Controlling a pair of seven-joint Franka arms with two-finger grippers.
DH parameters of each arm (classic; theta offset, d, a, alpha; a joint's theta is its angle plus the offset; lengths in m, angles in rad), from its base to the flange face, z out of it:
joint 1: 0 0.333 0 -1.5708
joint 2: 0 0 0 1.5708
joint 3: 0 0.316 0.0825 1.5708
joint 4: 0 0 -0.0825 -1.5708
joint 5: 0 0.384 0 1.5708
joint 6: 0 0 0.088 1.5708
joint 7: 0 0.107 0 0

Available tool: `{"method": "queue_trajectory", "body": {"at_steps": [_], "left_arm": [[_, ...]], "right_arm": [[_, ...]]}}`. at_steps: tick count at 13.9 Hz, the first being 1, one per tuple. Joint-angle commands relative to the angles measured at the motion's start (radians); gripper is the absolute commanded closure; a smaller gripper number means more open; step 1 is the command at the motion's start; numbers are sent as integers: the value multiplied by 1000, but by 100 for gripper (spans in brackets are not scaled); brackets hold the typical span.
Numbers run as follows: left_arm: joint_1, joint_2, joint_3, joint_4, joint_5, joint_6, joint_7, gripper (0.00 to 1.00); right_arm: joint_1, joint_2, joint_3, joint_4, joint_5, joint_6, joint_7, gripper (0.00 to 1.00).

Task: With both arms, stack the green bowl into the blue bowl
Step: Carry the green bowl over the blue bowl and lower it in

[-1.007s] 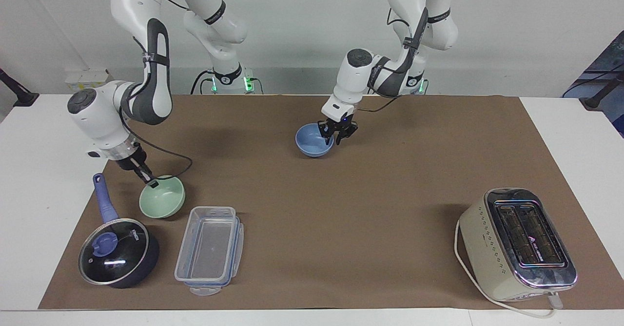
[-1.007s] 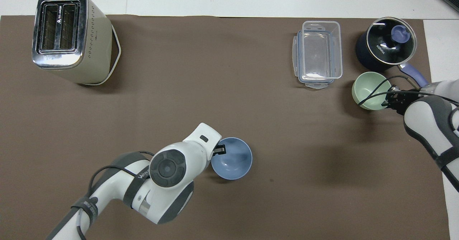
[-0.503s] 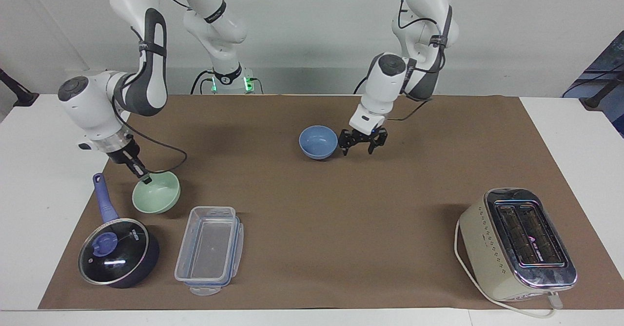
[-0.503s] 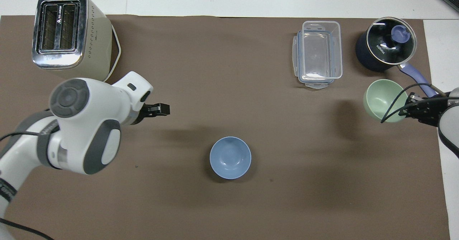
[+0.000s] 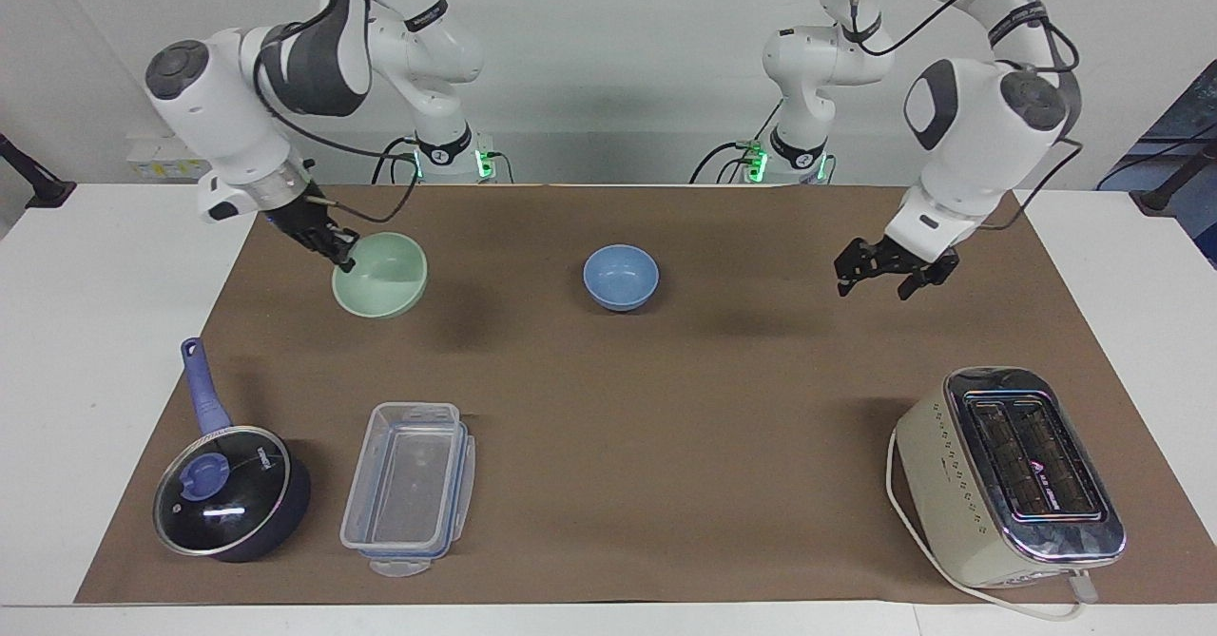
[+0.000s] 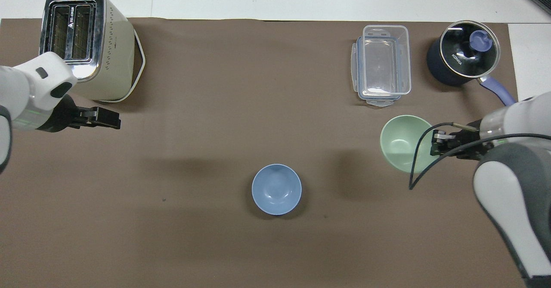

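The green bowl (image 5: 382,277) hangs tilted in the air, held by its rim in my right gripper (image 5: 344,254), over the mat toward the right arm's end. In the overhead view the green bowl (image 6: 401,144) sits at the right gripper's (image 6: 434,144) tip. The blue bowl (image 5: 621,277) stands upright and empty on the mat's middle, also seen from overhead (image 6: 277,189). My left gripper (image 5: 892,275) is open and empty, raised over the mat toward the left arm's end; overhead it (image 6: 107,120) is beside the toaster.
A cream toaster (image 5: 1008,470) (image 6: 82,42) stands toward the left arm's end, farther from the robots. A clear plastic container (image 5: 409,484) (image 6: 382,64) and a dark blue lidded saucepan (image 5: 228,493) (image 6: 462,57) stand toward the right arm's end.
My left gripper let go of the blue bowl, opened and swung away toward its own end. My right gripper lifted the green bowl off the mat and carried it toward the blue bowl.
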Motion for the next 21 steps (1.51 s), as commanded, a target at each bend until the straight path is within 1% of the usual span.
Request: {"method": "queue_trajectory", "body": {"at_steps": [1,3,6,8,9,10,11,13,14,15,18,21], "left_arm": [[11,14,-14,129,43,-164,9,0],[11,20,-14,214,69,-262,5,0],[9,9,-15,205,69,-264,-37,0],[9,9,-14,204,69,-264,-37,0],[9,9,-14,205,69,-264,-37,0],[8,9,-14,204,69,-264,-37,0],[8,9,-14,204,69,-264,-37,0],[9,9,-14,204,69,-264,-37,0],[9,9,-14,204,69,-264,-37,0],[9,9,-14,204,69,-264,-35,0],[9,9,-14,205,69,-264,-37,0],[9,9,-14,204,69,-264,-37,0]], "right_arm": [[107,-39,-3,-56,16,54,27,100],[192,-46,-3,-70,16,112,28,100],[357,-36,-1,-116,16,250,49,100],[458,-31,-1,-191,16,390,106,100],[483,-29,-1,-217,16,425,107,100],[490,-25,-1,-222,16,436,109,100],[523,-4,0,-230,16,455,112,100],[560,29,0,-266,16,534,150,100],[577,33,0,-274,16,544,153,100],[577,33,-1,-280,16,548,152,100],[576,67,-1,-279,15,579,149,100],[576,79,-1,-287,12,584,144,100]]}}
